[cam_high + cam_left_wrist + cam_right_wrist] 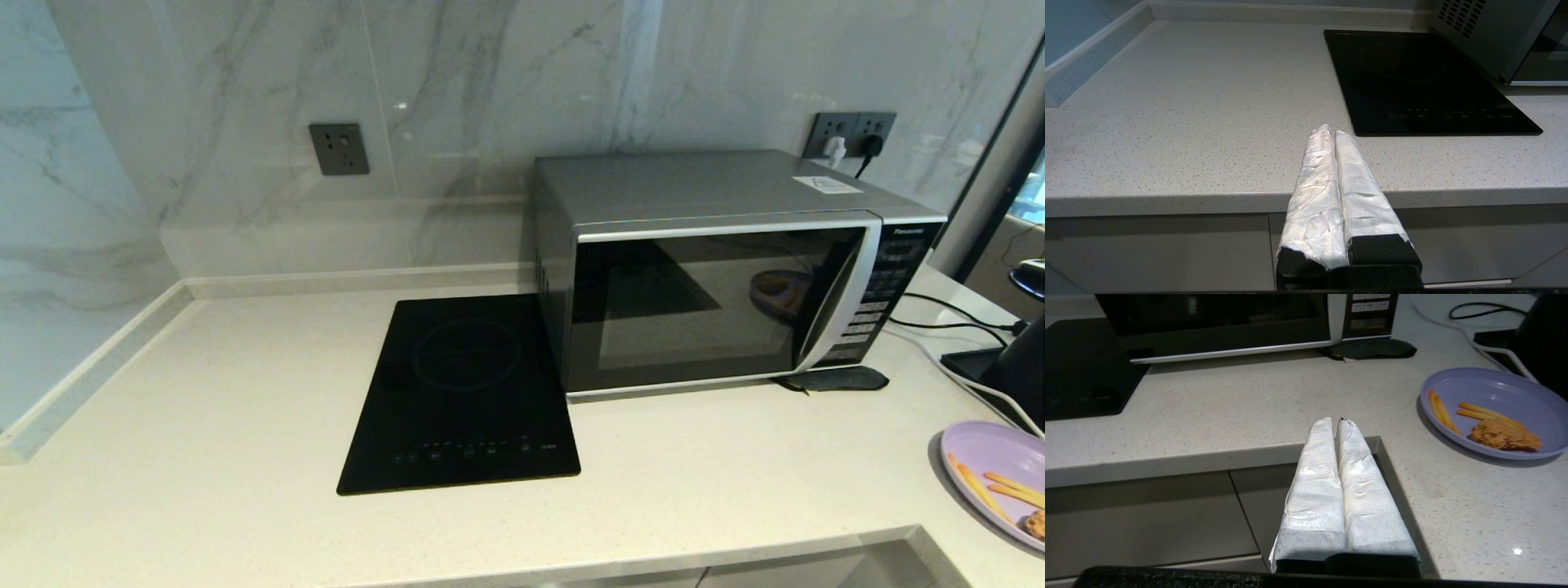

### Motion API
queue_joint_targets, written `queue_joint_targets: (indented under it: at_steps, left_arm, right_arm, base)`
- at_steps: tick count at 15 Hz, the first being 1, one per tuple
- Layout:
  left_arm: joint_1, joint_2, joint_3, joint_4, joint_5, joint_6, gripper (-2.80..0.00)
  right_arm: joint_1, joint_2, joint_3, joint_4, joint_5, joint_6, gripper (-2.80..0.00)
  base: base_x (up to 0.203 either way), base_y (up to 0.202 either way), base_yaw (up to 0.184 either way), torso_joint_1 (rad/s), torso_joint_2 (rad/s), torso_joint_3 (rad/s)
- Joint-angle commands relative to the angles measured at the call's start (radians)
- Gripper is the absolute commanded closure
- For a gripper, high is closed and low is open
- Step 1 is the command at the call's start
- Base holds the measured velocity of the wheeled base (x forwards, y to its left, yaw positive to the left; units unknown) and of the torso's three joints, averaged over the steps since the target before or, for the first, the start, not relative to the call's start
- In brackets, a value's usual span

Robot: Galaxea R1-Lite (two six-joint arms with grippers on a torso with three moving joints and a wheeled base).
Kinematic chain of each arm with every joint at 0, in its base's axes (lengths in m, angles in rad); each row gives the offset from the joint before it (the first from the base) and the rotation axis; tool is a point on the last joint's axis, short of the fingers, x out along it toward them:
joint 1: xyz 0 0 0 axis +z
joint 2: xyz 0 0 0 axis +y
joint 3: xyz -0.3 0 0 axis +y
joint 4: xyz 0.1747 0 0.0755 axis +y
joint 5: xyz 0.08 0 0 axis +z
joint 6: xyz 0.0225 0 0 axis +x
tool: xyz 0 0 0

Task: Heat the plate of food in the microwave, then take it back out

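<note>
the pale speckled tabletop (245, 392) runs along a marble-look wall and carries everything here. the microwave (718, 269) stands at the back right, silver with its dark glass door closed, the curved handle and black button panel on its right side. just beside it on its left, the flat black induction hob (461, 396) lies flush in the tabletop. a dark flat pad (837, 378) sits under the microwave's front right corner, and cables (951, 314) trail across the surface to the right of it. the plate of food (1494, 410) rests on the tabletop near the front right edge, well apart from the microwave, with fries and a brown fried piece on it. the right gripper (1338, 421) hangs at the tabletop's front edge, to the left of the plate, its white-wrapped fingers pressed together on nothing. the left gripper (1331, 130) is parked at the front edge near the hob, fingers likewise pressed together and empty.
</note>
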Motion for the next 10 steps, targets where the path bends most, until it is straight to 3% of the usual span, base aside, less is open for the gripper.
queue_joint_targets:
  at_steps: [1,2,10]
  left_arm:
    - [0.000,0.002,0.000,0.000,0.000,-0.001,0.00]
    - [0.000,0.002,0.000,0.000,0.000,-0.001,0.00]
    - [0.000,0.002,0.000,0.000,0.000,-0.001,0.00]
  right_arm:
    - [0.000,0.003,0.046,-0.021,0.023,0.005,0.00]
    - [0.000,0.003,0.058,-0.068,0.029,0.007,0.00]
    - [0.000,0.003,0.059,-0.067,0.026,0.024,0.00]
  base:
    - [0.000,0.000,0.000,0.000,0.00,0.000]
    - [0.000,0.000,0.000,0.000,0.00,0.000]
    - [0.000,0.000,0.000,0.000,0.00,0.000]
